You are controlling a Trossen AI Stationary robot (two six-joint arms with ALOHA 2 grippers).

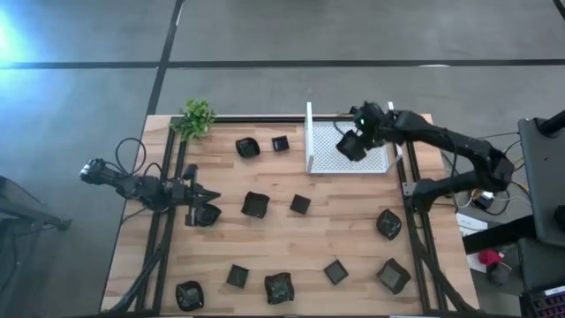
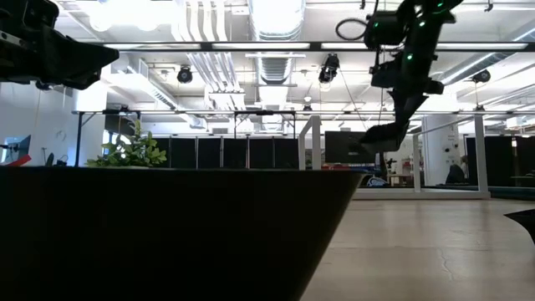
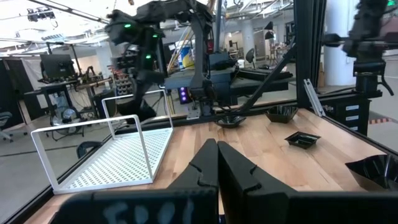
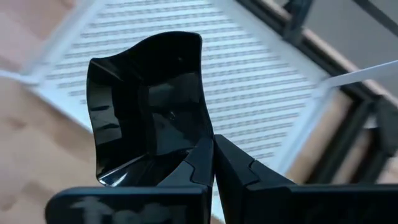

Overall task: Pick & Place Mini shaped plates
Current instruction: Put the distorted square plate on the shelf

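Observation:
My right gripper [image 1: 354, 144] hangs above the white mesh tray [image 1: 375, 163], shut on the rim of one black glossy mini plate [image 4: 149, 106]; in the right wrist view the tray's mesh [image 4: 267, 87] lies under the held plate. Several other mini plates lie spread over the wooden table, among them one [image 1: 255, 205] at the middle, one [image 1: 248, 147] at the back and one [image 1: 394, 276] at the front right. My left gripper [image 1: 214, 193] is raised at the table's left side, shut and empty, beside another plate [image 1: 207, 215]. In the left wrist view its fingers [image 3: 217, 152] meet.
A small green plant [image 1: 196, 117] stands at the table's back left corner. The tray has an upright wire wall [image 1: 309, 137] on its left side. In the low view a plate [image 2: 167, 234] close to the lens blocks much of the picture.

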